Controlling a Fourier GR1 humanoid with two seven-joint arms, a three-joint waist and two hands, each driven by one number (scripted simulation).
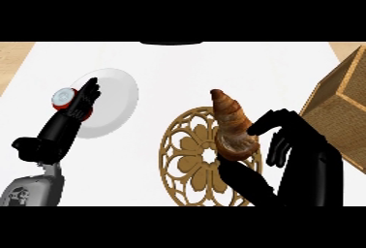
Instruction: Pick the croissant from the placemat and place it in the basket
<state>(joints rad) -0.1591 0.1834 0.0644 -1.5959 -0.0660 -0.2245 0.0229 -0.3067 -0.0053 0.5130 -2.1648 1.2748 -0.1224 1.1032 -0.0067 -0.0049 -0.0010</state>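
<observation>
A brown croissant (232, 125) stands nearly upright over the right edge of the round gold-patterned placemat (191, 162). My right hand (300, 155) curls round its lower end, thumb below it and fingers bent at its right side. The wicker basket (342, 109) is at the right edge, just beyond that hand. My left hand (75, 109) is at the left, fingers straight and pointing up, holding nothing.
A white plate (114, 99) lies at the left behind my left hand, with a small red-and-white round object (64, 97) at its left rim. A dark object (172, 43) shows at the counter's far edge.
</observation>
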